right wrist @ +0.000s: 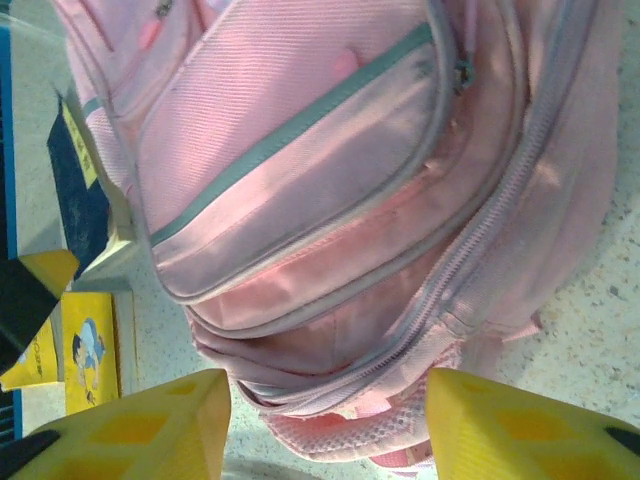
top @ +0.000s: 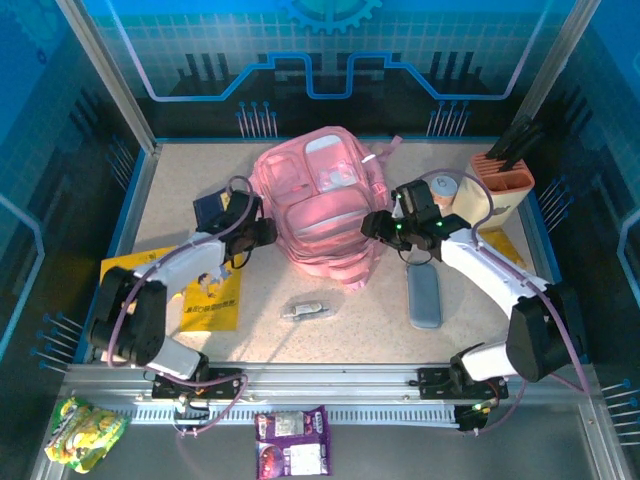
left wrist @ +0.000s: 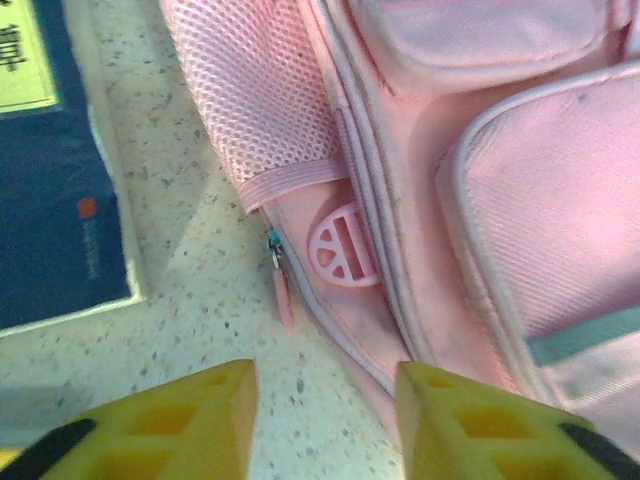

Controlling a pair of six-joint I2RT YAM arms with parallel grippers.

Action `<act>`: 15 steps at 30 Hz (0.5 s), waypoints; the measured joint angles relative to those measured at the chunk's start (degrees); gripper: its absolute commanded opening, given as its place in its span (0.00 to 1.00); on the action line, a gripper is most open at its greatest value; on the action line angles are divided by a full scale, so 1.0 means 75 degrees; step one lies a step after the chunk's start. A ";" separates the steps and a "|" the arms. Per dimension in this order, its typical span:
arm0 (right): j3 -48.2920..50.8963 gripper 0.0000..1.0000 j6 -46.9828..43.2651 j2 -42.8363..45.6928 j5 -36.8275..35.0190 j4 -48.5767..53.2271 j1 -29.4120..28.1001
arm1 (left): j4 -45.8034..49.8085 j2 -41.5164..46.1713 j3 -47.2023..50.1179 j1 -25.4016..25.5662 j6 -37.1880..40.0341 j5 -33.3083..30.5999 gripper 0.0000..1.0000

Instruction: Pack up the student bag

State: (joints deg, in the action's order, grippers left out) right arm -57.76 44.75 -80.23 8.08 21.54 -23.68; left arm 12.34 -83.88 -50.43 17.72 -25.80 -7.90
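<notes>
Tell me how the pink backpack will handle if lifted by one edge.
The student bag probably flops and sags: it lies slumped and creased. Likely light: its pockets look flat. Its textured weave should grip, not slip.

The top external camera sits high above and behind the arm bases, looking down and forward over the whole tabletop [top: 380, 330], with the near edge at the bottom and the far edge at the top. The left wrist camera looks steeply down past the left gripper [left wrist: 325, 415], very close to the left side of the student bag [left wrist: 500, 200] and the bare surface beside it. The right wrist camera looks past the right gripper [right wrist: 330, 425], close on the bag's opposite side. All three views share the bag and the blue book [left wrist: 50, 220] toward the tabletop's left edge.
</notes>
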 measured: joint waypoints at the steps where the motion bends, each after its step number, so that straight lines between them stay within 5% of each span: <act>1: -0.0050 0.61 -0.0134 -0.0015 0.0017 -0.0003 -0.0079 | 0.0131 0.0236 0.0073 -0.0017 -0.0050 0.0009 0.50; 15: -0.0315 0.77 -0.1204 -0.1145 0.0425 -0.0481 -0.2390 | 0.2276 0.3305 0.1696 -0.1096 -0.1422 -0.0405 0.75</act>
State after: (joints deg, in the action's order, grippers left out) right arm -60.12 35.73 -88.82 11.27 17.93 -41.60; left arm 29.41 -59.09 -37.71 9.50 -36.47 -10.94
